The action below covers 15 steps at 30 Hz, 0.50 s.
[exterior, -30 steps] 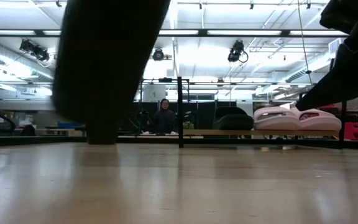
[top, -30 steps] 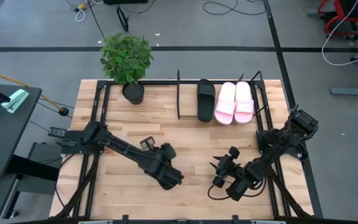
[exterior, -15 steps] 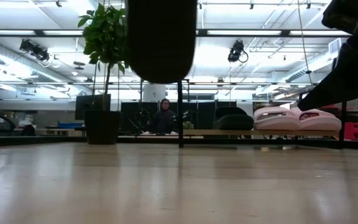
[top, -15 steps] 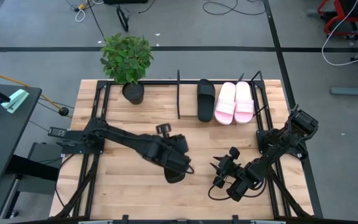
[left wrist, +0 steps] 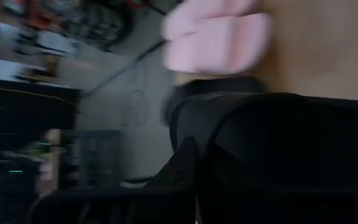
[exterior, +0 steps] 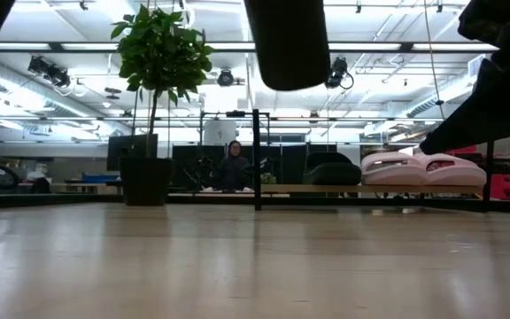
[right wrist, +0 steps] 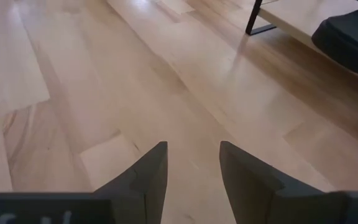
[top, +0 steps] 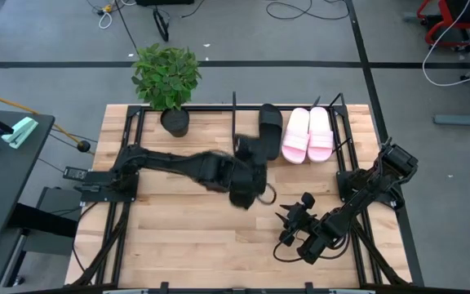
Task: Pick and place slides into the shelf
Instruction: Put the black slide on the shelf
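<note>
A black slide (top: 251, 160) hangs above the table's middle, just short of the shelf (top: 234, 124), with my left gripper (top: 248, 173) shut on it. In the low view it shows as a dark shape (exterior: 286, 42) high above the wood. The left wrist view is blurred, with the held slide (left wrist: 278, 149) filling its lower part. In the shelf rest another black slide (top: 270, 121) and two pale pink slides (top: 308, 135), soles down. My right gripper (right wrist: 191, 167) waits open over bare wood at the near right (top: 288, 229). My left gripper is shut on the black slide, but blur and the arm itself hide the place of contact, so I cannot tell which part it has. The slide is lifted clear of the table.
A potted plant (top: 166, 80) stands at the far left corner, left of the shelf. The shelf's slim black post (exterior: 257, 159) rises at the far middle. Bare wood lies across the near half. A person (exterior: 235, 168) sits in the room behind.
My left gripper has carried the black slide up and from the table's near middle toward the far right, toward the shelf, rolling its wrist on the way. The slide stays clear of the table.
</note>
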Each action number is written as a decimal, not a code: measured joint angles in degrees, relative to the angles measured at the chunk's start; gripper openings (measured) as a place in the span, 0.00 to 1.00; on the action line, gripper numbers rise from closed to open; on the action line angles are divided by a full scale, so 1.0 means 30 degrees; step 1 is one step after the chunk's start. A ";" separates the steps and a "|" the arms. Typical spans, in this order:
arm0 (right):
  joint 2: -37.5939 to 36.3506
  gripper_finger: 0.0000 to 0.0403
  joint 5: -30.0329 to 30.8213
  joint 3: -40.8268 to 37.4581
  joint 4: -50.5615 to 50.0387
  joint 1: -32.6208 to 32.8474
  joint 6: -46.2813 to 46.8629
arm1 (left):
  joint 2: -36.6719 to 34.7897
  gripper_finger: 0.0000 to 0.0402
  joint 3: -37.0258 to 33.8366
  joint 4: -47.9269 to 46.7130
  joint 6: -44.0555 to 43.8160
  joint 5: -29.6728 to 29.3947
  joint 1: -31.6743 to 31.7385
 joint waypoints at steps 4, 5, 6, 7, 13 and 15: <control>0.0011 0.38 0.0126 0.0000 0.0000 -0.0373 -0.0069 | 0.0000 0.04 0.0000 0.2278 0.3410 -0.0327 0.1626; 0.0015 0.38 0.0156 0.0000 0.0000 -0.0521 -0.0073 | 0.0017 0.04 0.0002 0.2653 0.4179 -0.0354 0.2085; 0.0015 0.38 0.0179 0.0000 0.0003 -0.0655 -0.0074 | 0.0126 0.04 0.0041 0.2978 0.4879 -0.0556 0.2569; 0.0015 0.38 0.0195 0.0000 0.0007 -0.0789 -0.0099 | 0.0207 0.04 0.0036 0.3316 0.5430 -0.0974 0.3019; 0.0015 0.38 0.0206 0.0000 0.0211 -0.1455 -0.0410 | 0.0864 0.04 0.0000 0.3646 0.7092 -0.2077 0.5243; 0.0017 0.38 0.0190 0.0000 0.0275 -0.1638 -0.0644 | 0.1276 0.04 0.0048 0.4544 0.7681 -0.2321 0.5373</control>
